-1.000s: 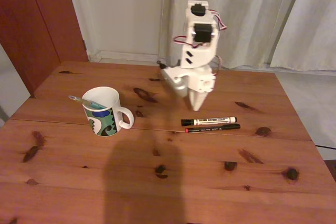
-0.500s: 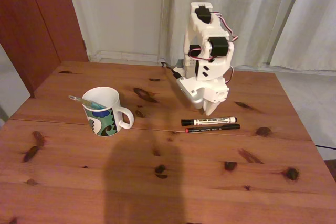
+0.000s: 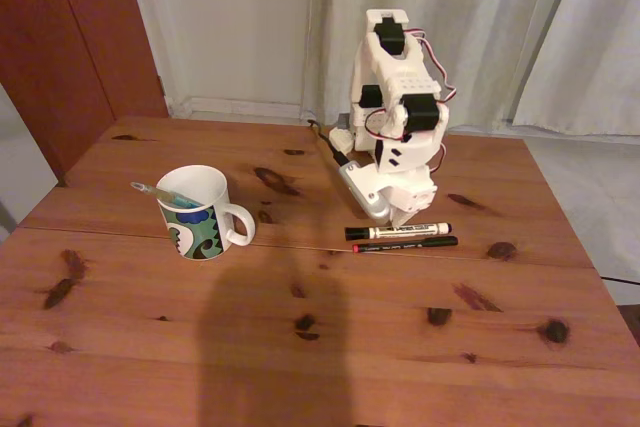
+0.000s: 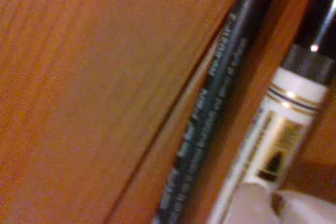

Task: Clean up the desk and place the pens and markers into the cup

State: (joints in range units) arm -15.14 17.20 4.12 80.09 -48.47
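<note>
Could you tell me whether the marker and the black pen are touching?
Apart: the wrist view shows a strip of wood between the marker and the pen.

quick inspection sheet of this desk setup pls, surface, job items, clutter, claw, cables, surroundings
surface: knotty wooden desk, a seam between its planks.
job's things: white patterned cup at left in the fixed view, teal pen leaning in it; white marker and black pen lying side by side right of centre.
clutter: nothing seen.
claw: claw pointing down just above the marker; opening cannot be told.
cables: red and white wires looping along the arm.
surroundings: pale curtains behind, dark wooden panel at left.
</note>
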